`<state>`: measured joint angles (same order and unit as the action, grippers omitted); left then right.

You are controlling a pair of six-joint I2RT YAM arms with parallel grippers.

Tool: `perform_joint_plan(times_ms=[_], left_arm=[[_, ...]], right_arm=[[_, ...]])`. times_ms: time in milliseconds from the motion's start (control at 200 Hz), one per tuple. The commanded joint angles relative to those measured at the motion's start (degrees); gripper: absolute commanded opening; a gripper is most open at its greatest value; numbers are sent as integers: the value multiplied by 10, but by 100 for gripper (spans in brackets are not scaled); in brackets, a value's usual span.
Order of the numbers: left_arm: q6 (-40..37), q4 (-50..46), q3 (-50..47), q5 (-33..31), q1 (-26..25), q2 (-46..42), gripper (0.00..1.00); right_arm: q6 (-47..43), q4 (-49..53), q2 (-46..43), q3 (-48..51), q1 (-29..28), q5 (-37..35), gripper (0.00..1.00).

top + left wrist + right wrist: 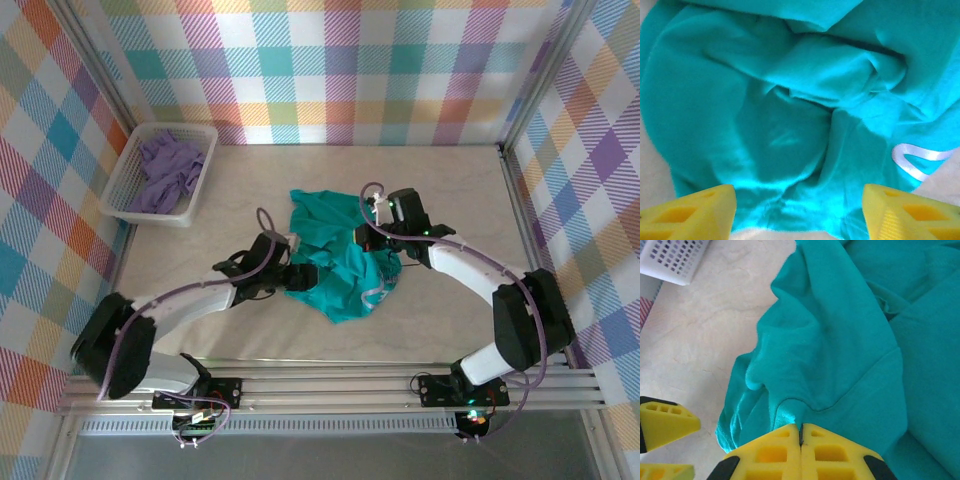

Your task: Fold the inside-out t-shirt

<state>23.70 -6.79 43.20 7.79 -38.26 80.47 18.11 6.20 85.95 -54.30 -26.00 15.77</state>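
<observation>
**Right pincer shut over teal cloth, left pincer gaping at the hem**

Right gripper [801,432]: yellow fingers pressed flat together. The inside-out t-shirt [840,340] lies beyond and beneath them, with no cloth visibly pinched. From above, this gripper [368,240] sits on the shirt's right half, near its middle.

Left gripper [797,210]: fingers stand far apart, one at each lower corner of its own wrist view. Rumpled teal fabric lies between and beyond them. Neither finger visibly presses the cloth. From above, it [295,275] meets the shirt's left edge.

T-shirt [335,265]: crumpled heap in the middle of the table, between the two grippers, and not spread flat.

View differences:
- The left wrist view gives a pale printed loop [912,160] at the shirt's right edge, beside bare table.
- The right wrist view gives a stitched seam curving across the cloth and two yellow fingers [665,422] of the other gripper at lower left, off the fabric. A corner of the white basket [670,260] is at top left.
- The top view gives the whole basket [205,165] at far left, well apart from the shirt, holding a lavender garment [165,170].

Surface and room: the table [460,190] is pale cream with faint marbling. Pastel plaid walls [330,70] close three sides. A metal rail [330,385] runs along the near edge.
</observation>
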Motion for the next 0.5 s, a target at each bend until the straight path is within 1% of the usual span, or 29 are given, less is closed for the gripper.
perform_joint_plan(times_ms=[0, 40, 100, 235, 300, 330, 360, 425, 465, 495], left_arm=[[-60, 13, 46, -52, -10, 55, 65], [-71, 11, 59, -70, -10, 75, 64], [-88, 16, 78, -76, -10, 105, 65], [-111, 38, 127, -41, -13, 173, 67], [-121, 48, 155, -26, -16, 203, 63], [-126, 52, 170, -14, -17, 218, 57], [-128, 52, 185, -6, -17, 232, 48], [-138, 41, 216, -3, -17, 247, 24], [-143, 31, 228, -12, -16, 242, 13], [-147, 21, 230, -15, -13, 229, 6]], right_arm=[[6, -3, 4, -3, 8, 17, 0], [4, -1, 5, -4, 9, 19, 0], [3, -1, 7, -5, 10, 24, 0], [4, -3, 15, -7, 10, 29, 1], [5, -4, 19, -8, 11, 29, 1], [5, -5, 20, -10, 11, 28, 1], [4, -3, 20, -11, 13, 27, 1], [-4, 16, 20, -22, 19, 16, 4], [-20, 48, 16, -34, 23, -10, 8], [-35, 78, 12, -46, 25, -47, 13]])
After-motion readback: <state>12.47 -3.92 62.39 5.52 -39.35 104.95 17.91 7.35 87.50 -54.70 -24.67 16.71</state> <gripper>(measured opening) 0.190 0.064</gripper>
